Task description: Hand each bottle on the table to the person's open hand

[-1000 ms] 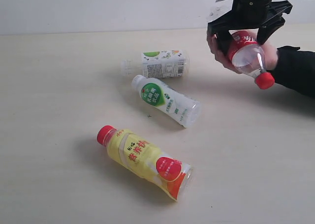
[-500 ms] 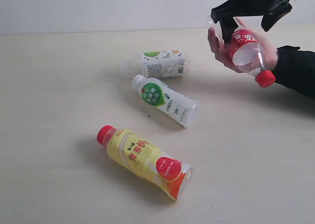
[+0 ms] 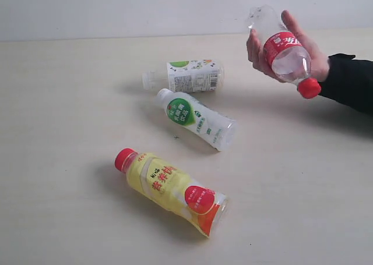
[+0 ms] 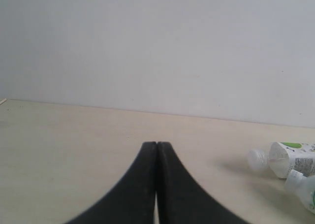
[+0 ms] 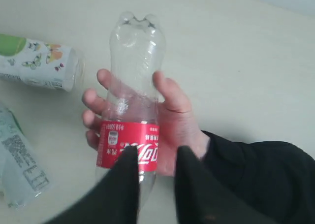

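One done: the red-label bottle (image 3: 284, 52) sits in the hand (image 3: 317, 61). My right pincer (image 5: 157, 150) is narrowly parted, empty and clear of it, and my left pincer (image 4: 156, 144) is closed tight. Left on the table (image 3: 70, 102): yellow bottle (image 3: 172, 192), white bottle (image 3: 195, 118), green-label bottle (image 3: 189, 76).

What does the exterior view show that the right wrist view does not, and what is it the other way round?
Only the exterior view: the yellow-labelled bottle lying on the table, and the red cap of the bottle in the hand.
Only the right wrist view: the right gripper, its dark fingers apart, holding nothing.
Both: the person's hand gripping the red-label bottle, and the white-green label bottle lying on its side near the white bottle.
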